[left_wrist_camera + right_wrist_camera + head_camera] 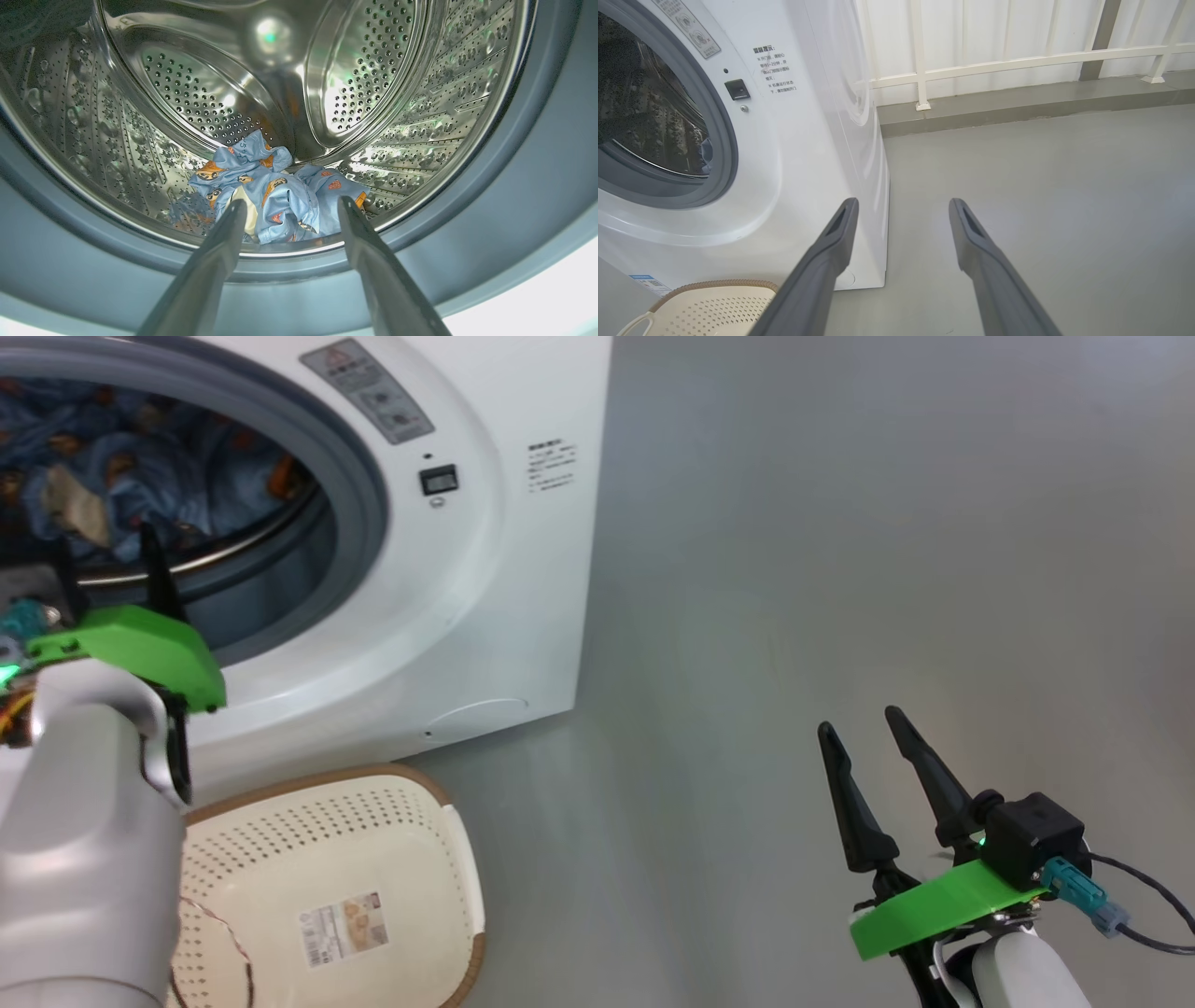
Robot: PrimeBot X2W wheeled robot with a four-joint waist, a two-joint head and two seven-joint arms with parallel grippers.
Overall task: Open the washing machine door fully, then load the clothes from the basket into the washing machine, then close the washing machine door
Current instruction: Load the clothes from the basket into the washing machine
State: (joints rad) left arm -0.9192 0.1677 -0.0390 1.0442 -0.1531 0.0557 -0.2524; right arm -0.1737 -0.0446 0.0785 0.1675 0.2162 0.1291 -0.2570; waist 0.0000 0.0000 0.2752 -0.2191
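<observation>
The white washing machine (448, 569) stands at the upper left with its round opening uncovered; the washing machine door is out of view. The light blue printed clothes (243, 163) lie in a heap at the bottom of the steel drum (187, 93), and I also see the clothes (187, 476) through the opening. My left gripper (103, 551) is open at the mouth of the drum, just in front of the heap and holding nothing. The cream basket (411, 859) sits on the floor below the opening, with only a label on its bottom. My right gripper (859, 721) hangs open over bare floor to the right.
Grey floor (840, 523) stretches to the right of the machine. A white railing (1017, 60) on a low kerb runs along the far side. The grey-blue gasket (537, 186) rings the drum mouth. The basket (705, 308) lies close to the machine's front.
</observation>
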